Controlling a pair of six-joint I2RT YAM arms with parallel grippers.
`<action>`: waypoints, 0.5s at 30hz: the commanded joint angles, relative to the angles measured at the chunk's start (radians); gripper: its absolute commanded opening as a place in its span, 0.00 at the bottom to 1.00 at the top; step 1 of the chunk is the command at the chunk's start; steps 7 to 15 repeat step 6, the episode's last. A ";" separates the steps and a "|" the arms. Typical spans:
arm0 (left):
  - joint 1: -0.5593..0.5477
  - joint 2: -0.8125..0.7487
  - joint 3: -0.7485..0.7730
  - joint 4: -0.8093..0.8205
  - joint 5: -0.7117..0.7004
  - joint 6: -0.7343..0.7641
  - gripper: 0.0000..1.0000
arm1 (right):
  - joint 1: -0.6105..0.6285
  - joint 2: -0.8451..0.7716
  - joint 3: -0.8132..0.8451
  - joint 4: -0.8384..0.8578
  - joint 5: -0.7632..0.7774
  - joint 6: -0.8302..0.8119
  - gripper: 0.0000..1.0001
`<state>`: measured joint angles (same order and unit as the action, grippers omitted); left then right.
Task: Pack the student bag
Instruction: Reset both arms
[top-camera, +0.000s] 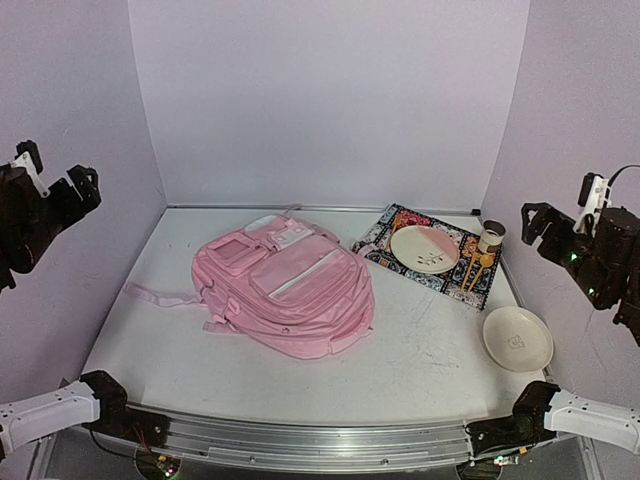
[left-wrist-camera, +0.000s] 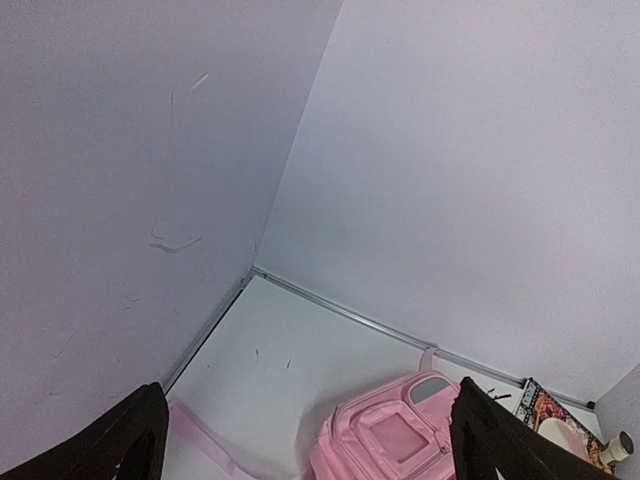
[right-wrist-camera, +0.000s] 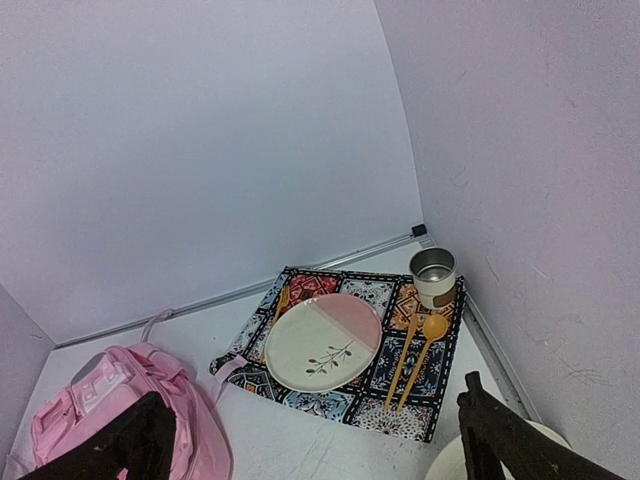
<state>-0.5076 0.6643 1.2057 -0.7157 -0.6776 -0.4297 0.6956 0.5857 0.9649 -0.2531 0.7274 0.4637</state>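
Note:
The student bag (top-camera: 285, 285) is a pale-pink backpack lying flat in the middle of the table, front pockets and white patches up, with a strap (top-camera: 155, 295) trailing to the left. It also shows in the left wrist view (left-wrist-camera: 400, 435) and the right wrist view (right-wrist-camera: 90, 400). My left gripper (top-camera: 58, 170) is raised high at the left wall, open and empty (left-wrist-camera: 310, 450). My right gripper (top-camera: 560, 205) is raised high at the right wall, open and empty (right-wrist-camera: 320, 445). Both are well away from the bag.
A patterned placemat (top-camera: 375, 240) lies at the back right, right of the bag. It bears a white-and-pink plate (top-camera: 424, 248), a metal cup (top-camera: 491, 236) and orange utensils (top-camera: 478, 268). A white bowl (top-camera: 517, 338) sits near the right edge. Walls enclose three sides.

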 joint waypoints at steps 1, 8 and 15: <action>0.003 -0.026 -0.060 0.075 -0.023 0.037 1.00 | -0.002 0.023 0.012 0.025 0.043 -0.007 0.98; 0.003 -0.035 -0.076 0.094 -0.027 0.044 0.99 | -0.001 0.021 0.002 0.031 0.048 0.003 0.98; 0.003 -0.035 -0.076 0.094 -0.027 0.044 0.99 | -0.001 0.021 0.002 0.031 0.048 0.003 0.98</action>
